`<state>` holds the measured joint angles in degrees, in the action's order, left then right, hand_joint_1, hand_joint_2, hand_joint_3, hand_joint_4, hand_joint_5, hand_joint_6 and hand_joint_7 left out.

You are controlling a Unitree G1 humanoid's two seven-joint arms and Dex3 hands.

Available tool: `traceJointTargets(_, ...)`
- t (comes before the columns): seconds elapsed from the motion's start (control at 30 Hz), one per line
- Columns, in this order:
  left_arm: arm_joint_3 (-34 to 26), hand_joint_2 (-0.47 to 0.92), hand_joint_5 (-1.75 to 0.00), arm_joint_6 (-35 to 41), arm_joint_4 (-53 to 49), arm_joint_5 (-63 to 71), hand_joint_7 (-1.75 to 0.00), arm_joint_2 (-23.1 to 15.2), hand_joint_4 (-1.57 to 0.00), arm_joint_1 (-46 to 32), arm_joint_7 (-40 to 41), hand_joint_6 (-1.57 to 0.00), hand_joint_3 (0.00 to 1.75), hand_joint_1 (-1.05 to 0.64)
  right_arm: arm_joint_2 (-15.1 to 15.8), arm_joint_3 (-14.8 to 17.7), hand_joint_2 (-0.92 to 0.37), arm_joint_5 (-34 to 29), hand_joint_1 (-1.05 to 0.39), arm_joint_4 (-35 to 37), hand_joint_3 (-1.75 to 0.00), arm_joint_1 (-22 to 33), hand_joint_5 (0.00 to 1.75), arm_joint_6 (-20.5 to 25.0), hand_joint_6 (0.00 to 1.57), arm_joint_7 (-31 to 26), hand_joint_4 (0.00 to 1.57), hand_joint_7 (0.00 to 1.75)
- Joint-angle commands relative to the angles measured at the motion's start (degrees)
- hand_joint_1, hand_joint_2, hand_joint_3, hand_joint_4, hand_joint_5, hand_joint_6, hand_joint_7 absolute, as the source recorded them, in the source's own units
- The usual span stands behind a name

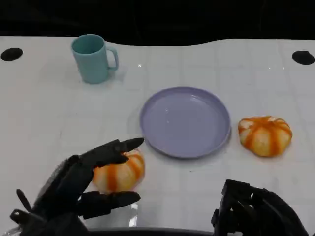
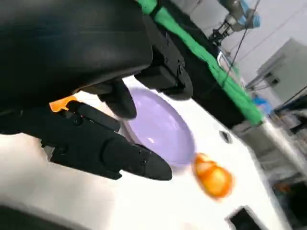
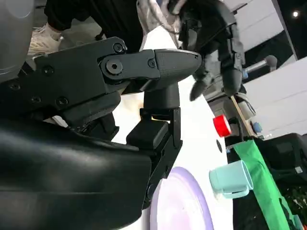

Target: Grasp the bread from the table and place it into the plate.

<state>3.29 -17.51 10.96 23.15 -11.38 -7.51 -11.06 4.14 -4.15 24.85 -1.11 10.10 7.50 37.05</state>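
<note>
Landmark: purple plate (image 1: 186, 121), centre of the white bench (image 1: 44, 123).
Bread: near bread (image 1: 119, 172) just left-front of the plate; second bread (image 1: 265, 135) just right of it.
Left hand (image 1: 78, 189): fingers (image 1: 115, 150) spread above the near bread, apparently not yet closed.
Right hand (image 1: 256, 209): front-right of the plate; fingers curled, holding nothing.
Technique: close evenly on both flanks, lift clear of the rim.

Two round orange-and-white breads lie on the table: one (image 1: 119, 172) near the front left, the other (image 1: 265, 135) just right of the lavender plate (image 1: 185, 122).
</note>
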Motion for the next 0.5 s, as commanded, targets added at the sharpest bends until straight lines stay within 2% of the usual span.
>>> traceJointTargets(0.03, 1.74, 0.89, -0.49, 3.71, 4.82, 12.4, 0.0, -2.55, -0.24, 0.69, 3.53, -0.4, 0.0, -0.58, 0.32, 0.28, -0.92, 0.19, -0.68, -0.34, -0.27, -0.09, 1.56, 0.29, 0.78, -0.35, 0.86, 1.32)
traceJointTargets(0.2, 3.99, 0.85, -0.45, 8.07, 7.21, 21.58, 0.0, -3.18, -0.22, 2.09, 4.23, -0.37, 0.0, -0.55, 0.33, 0.31, -0.92, 0.23, -0.68, -0.07, -0.27, -0.29, 1.57, 0.23, 0.78, -0.2, 0.86, 1.32)
traceJointTargets(0.5, 10.31, 0.82, -0.42, 19.52, 8.74, 37.09, 0.0, -4.01, -0.17, 6.89, -3.47, -0.3, 0.0, -0.62, 0.61, 0.43, -0.92, 0.16, -0.68, -0.25, -0.27, -0.24, 1.57, 0.37, 0.78, -0.2, 0.85, 1.32)
